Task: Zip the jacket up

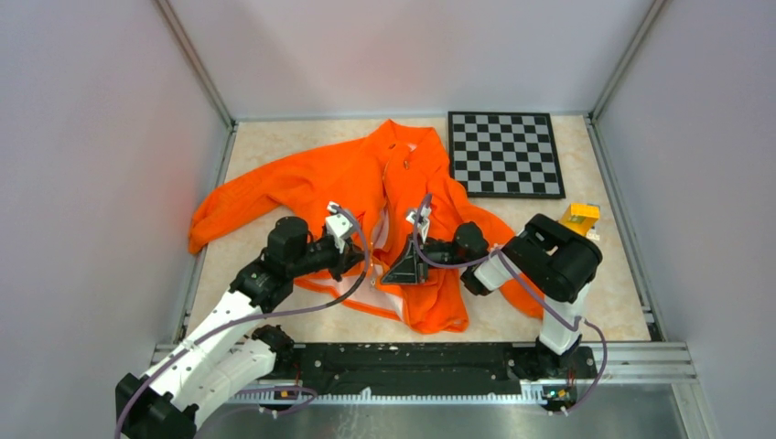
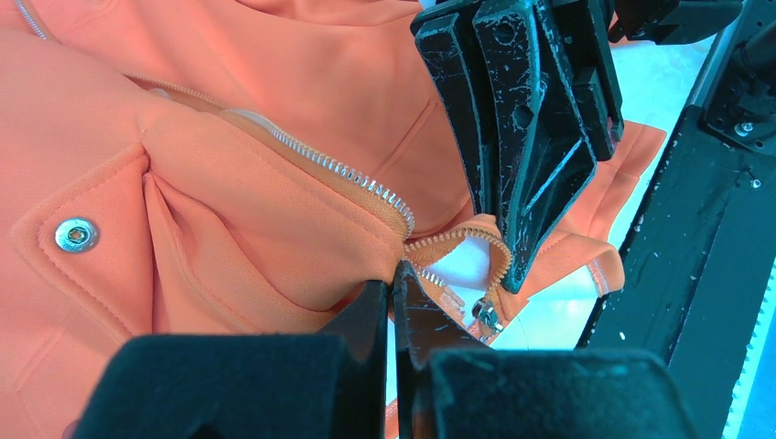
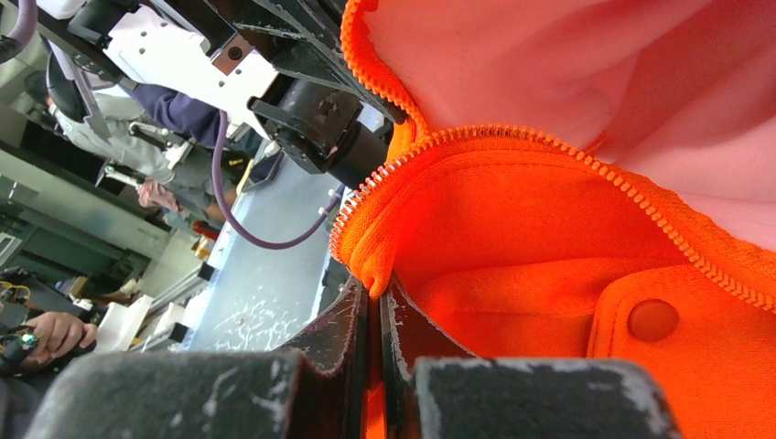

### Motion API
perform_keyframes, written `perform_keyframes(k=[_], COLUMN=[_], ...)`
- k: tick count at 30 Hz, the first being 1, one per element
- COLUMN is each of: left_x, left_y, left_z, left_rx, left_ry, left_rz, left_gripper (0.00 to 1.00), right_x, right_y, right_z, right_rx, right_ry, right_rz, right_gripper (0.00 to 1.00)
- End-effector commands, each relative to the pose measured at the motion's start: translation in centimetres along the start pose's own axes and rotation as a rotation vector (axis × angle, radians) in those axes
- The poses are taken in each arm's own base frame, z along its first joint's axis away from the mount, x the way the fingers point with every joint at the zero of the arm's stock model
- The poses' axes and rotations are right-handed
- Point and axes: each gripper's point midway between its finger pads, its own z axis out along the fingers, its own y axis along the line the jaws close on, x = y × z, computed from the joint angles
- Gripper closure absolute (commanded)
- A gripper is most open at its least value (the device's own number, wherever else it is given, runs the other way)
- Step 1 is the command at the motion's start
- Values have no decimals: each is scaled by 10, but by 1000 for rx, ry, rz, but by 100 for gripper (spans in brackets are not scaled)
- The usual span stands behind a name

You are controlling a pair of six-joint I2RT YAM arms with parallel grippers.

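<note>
Wrist views: left gripper [image 2: 392, 279] and right gripper [image 3: 373, 294] both clamp tight on jacket [image 1: 361, 178] hem beside zipper [image 2: 339, 169], toward counter [image 1: 606, 302] near edge.

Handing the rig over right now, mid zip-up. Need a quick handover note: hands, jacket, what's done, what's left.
Left hand: shut on one front edge of the jacket, beside the zipper's bottom end.
Right hand: shut on the other front edge, at the bottom of its teeth.
Jacket: spread on the table, collar away from the arms, next to the chessboard. The front is open and white lining shows.
Done: both bottom edges are gripped, with the hands close together.
Left: the halves are not joined. What looks like the slider sits at the bottom; engage it, then pull up to the collar.
</note>
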Motion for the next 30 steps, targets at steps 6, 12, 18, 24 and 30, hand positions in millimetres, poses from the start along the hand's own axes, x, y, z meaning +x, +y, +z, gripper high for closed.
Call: perform_keyframes(k=[6,12,18,24,30], left_x=[-16,-14,-12,-10,-10], left_y=[-6,-6,-6,-7,-9], left_z=[0,1,2,4,4], left_rx=[37,40,45,60,70], left_ry=[-61,-57,-48,-37,-36], left_rz=[36,35,32,35,35], left_gripper=[100,100,100,100,100], right_x=[-17,-22,-23,-26,-29], right_y=[6,8,9,11,10], right_z=[3,3,3,1,-1], right_rx=[-36,-35,-35,-39,-33], right_ry=[-41,-55,-57,-67,-78], right_rz=[-88,-108,-117,-126,-123], right_gripper=[100,100,100,100,100])
